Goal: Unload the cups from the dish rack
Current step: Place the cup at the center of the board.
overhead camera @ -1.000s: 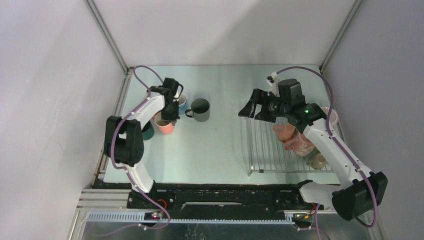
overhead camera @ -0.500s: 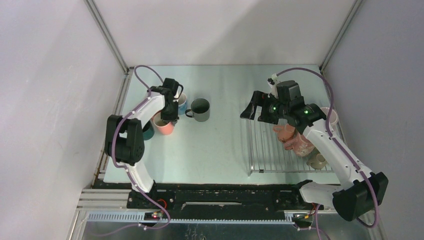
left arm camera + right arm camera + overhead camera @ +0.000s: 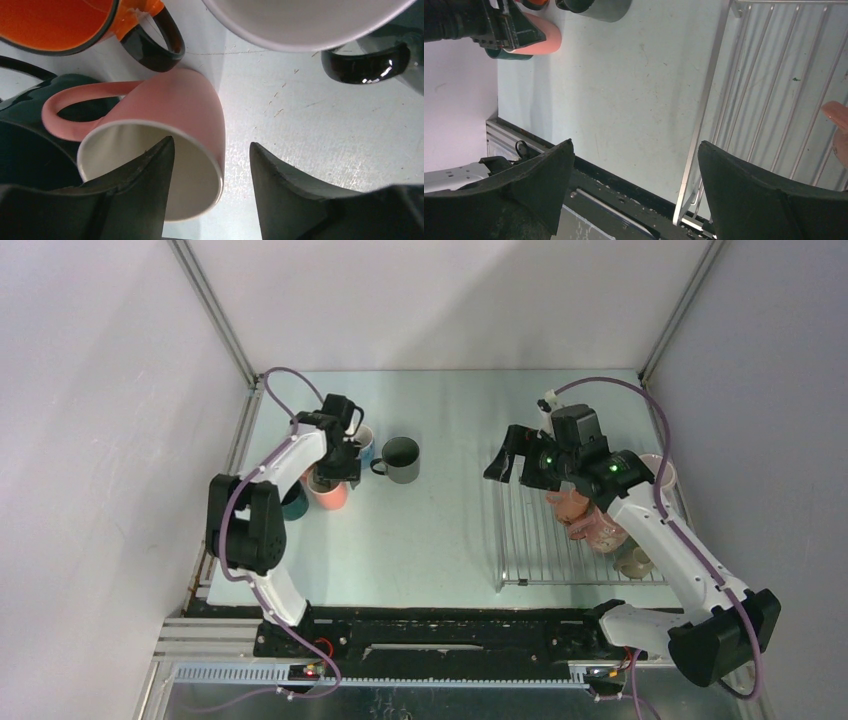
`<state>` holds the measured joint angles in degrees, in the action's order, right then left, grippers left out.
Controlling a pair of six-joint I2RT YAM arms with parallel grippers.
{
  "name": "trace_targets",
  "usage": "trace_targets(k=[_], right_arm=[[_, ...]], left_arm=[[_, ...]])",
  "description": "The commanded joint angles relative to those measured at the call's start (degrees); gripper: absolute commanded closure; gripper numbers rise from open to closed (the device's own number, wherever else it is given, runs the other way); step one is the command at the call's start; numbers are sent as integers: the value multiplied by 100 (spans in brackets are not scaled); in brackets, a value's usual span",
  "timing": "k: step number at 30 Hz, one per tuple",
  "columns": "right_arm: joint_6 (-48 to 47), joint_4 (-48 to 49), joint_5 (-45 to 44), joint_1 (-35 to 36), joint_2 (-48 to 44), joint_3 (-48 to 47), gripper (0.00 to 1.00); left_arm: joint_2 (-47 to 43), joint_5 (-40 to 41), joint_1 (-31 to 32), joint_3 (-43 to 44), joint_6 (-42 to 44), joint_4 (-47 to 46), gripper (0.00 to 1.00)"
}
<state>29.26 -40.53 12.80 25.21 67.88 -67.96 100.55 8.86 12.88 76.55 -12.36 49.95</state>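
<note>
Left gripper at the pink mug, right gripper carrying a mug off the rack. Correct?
No: the right gripper is empty, jaws wide open over the rack edge, as the right wrist view shows. The left gripper is at the pink mug.

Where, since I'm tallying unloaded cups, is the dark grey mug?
Top view: the grey mug stands upright on the table, left of the rack, just right of the left gripper and the pink mug beneath it.
</note>
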Motion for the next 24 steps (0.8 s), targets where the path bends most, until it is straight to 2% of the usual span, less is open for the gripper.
trace_targets(k=[1, 9, 14, 24], right_arm=[[-59, -55, -313, 92, -200, -33, 0], [51, -441, -1332, 168, -303, -40, 0], [154, -830, -2309, 181, -356, -36, 0], [433, -1488, -3735, 132, -126, -40, 0]], left_arm=[[-567, 111, 18, 291, 89, 4, 34], [-1229, 196, 224, 309, 50, 11, 18], [-1688, 177, 496, 380, 23, -75, 2], [-2508, -151, 1154, 327, -100, -420, 0]])
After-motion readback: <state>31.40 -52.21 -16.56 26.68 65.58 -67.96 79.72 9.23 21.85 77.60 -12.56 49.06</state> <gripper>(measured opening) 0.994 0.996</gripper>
